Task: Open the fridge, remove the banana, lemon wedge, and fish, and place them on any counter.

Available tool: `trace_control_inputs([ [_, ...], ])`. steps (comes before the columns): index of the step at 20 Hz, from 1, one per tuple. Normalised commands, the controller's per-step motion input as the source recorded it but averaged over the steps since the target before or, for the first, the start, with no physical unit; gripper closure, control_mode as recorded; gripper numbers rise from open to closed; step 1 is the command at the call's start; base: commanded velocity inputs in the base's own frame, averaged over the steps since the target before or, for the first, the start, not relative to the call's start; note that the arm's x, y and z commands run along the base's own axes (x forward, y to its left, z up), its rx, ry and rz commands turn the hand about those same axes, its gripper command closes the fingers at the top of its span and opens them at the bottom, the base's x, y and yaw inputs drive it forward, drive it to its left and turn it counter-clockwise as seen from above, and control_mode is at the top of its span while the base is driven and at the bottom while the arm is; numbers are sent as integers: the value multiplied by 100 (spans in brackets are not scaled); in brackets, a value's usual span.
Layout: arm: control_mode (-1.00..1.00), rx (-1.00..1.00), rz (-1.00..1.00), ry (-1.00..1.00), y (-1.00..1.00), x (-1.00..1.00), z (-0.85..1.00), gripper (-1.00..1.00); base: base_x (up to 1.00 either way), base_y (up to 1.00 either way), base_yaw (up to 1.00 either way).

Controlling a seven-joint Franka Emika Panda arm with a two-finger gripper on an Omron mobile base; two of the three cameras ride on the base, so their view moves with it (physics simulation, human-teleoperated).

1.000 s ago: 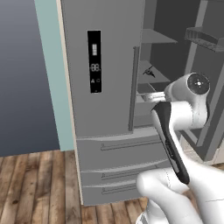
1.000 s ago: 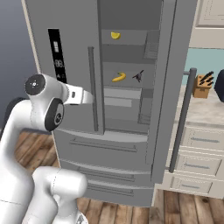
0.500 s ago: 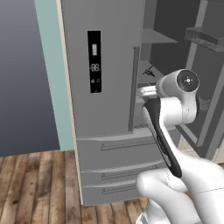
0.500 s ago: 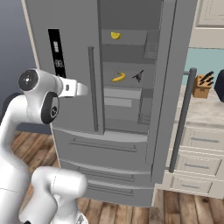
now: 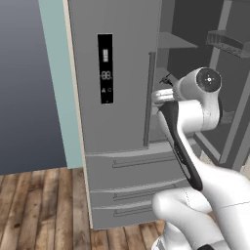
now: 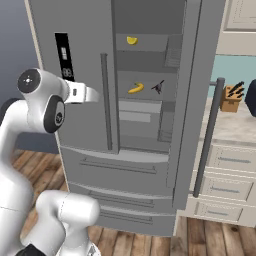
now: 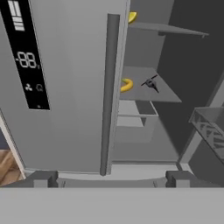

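fridge (image 6: 90, 165): one, right door open
banana (image 6: 135, 88): one, middle shelf
fish (image 6: 158, 87): one, same shelf, beside the banana
lemon wedge (image 6: 132, 40): one, top shelf
knife block (image 6: 231, 98): one, on the counter (image 6: 235, 129)

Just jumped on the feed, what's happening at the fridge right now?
The fridge has its right door swung open and its left door shut. The gripper is open, holds nothing, and points at the left door's handle and the open compartment. The lemon wedge sits on the top shelf, the banana and fish on the shelf below. Nothing has reached the counter.
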Motion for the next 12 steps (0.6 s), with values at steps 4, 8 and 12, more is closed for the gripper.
trace_control_inputs([
  [4,-100,0,0,0,1,26,0,-100,0,0,0],
  [8,-100,0,0,0,0,50,0,-100,0,0,0],
  [12,-100,0,0,0,0,58,0,-100,0,0,0],
])
